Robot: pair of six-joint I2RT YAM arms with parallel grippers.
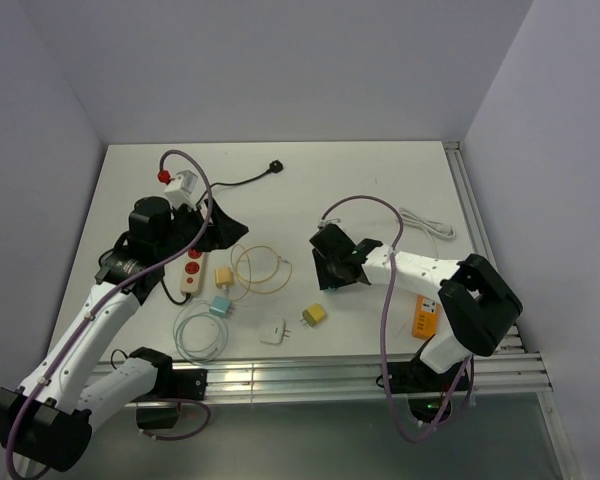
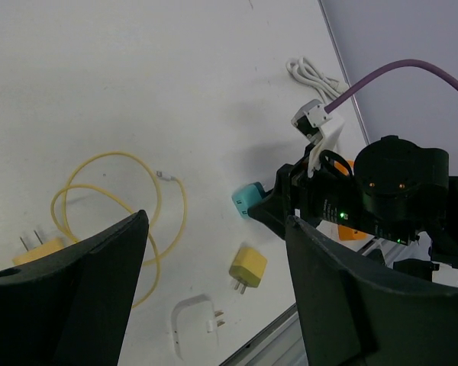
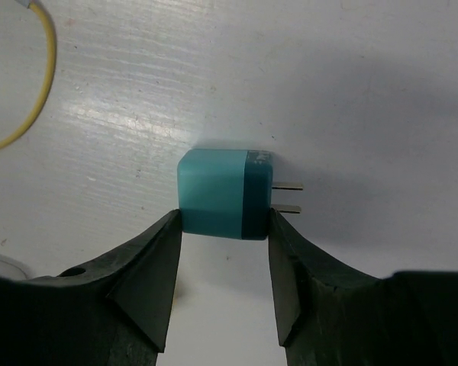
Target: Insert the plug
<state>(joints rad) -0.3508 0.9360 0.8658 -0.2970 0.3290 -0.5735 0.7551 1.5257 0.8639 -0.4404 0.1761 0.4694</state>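
White table [image 3: 351,76], teal plug [image 3: 225,194] lying btwn R hand [image 3: 224,223] tips — touching both.

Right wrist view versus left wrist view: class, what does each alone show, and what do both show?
Only the right wrist: the two prongs of the teal plug, and the right claw touching its sides. Only the left wrist: the open left claw, a yellow plug. Both: the teal plug at the right claw, a white plug, the yellow cable, on the table.
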